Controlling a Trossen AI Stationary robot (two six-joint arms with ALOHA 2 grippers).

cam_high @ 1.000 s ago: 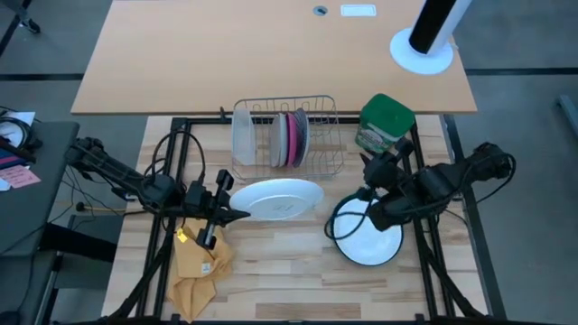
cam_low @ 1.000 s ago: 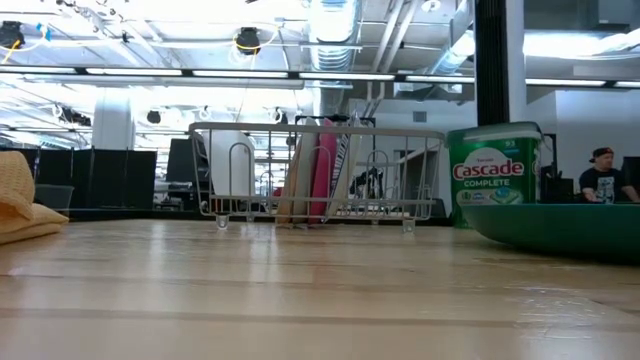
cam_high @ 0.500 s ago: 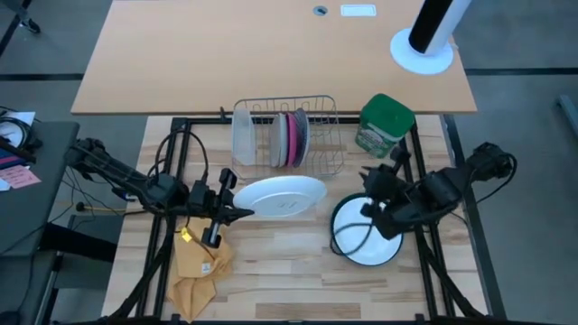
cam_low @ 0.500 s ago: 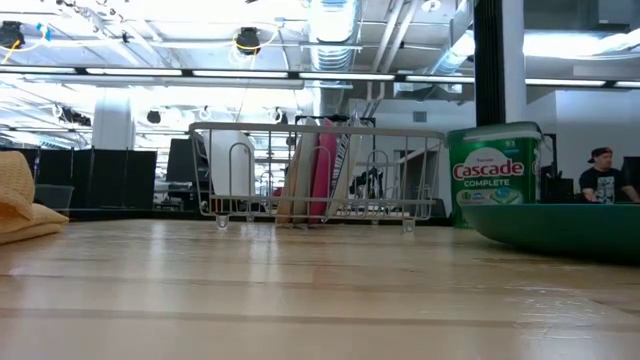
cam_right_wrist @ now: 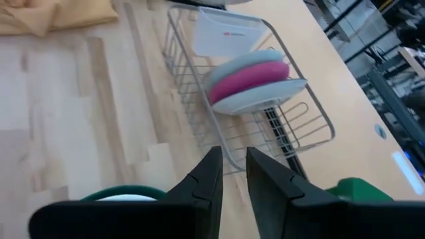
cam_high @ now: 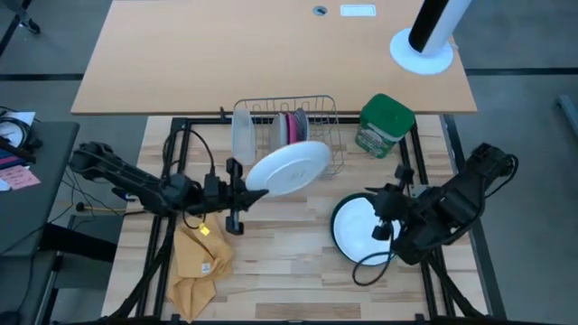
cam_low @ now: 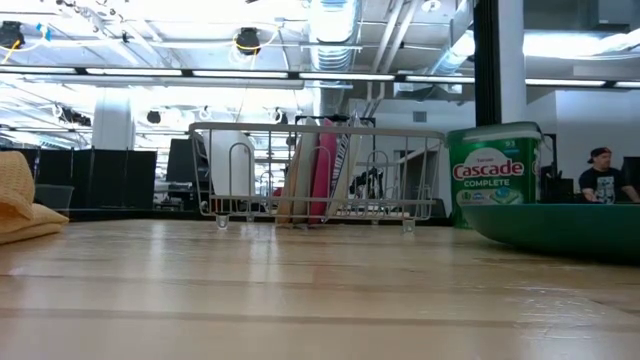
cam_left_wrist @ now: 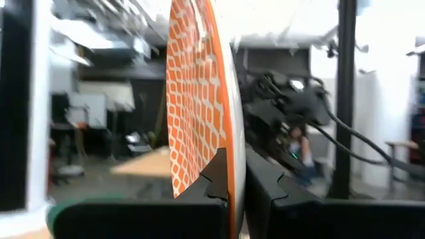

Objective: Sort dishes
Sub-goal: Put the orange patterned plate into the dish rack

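Observation:
My left gripper [cam_high: 242,192] is shut on an orange-and-white patterned plate [cam_high: 289,169]. The plate is raised just in front of the wire rack [cam_high: 289,135], white underside up in the high view and patterned front [cam_left_wrist: 192,99] showing in the left wrist view. Grey and magenta-pink plates [cam_right_wrist: 249,76] stand on edge in the rack. A white plate with a dark green rim [cam_high: 357,236] lies flat on the table at the right. My right gripper [cam_high: 377,217] hovers above it, slightly open with nothing between its fingers [cam_right_wrist: 211,179]. My left gripper pinches the plate's rim [cam_left_wrist: 232,156] between its two fingers, at the edge nearest the table's left side [cam_high: 251,186]. The fingers come from the table's left, slanting upward. The plate is lifted clear of the table and tilted, with its far-right edge higher, over the rack's front.
A frosted container [cam_high: 243,135] stands in the rack's left end. A green Cascade canister [cam_high: 386,122] sits right of the rack. A yellow cloth [cam_high: 200,262] lies crumpled at the near left. Bare wood stretches along the table's near middle.
My left gripper has moved toward the far edge and the rack and tipped upward. The plate it holds was already tilted and has turned, reaching the rack's front. My right gripper has swung toward the near edge above the green-rimmed plate, which has stayed on the table.

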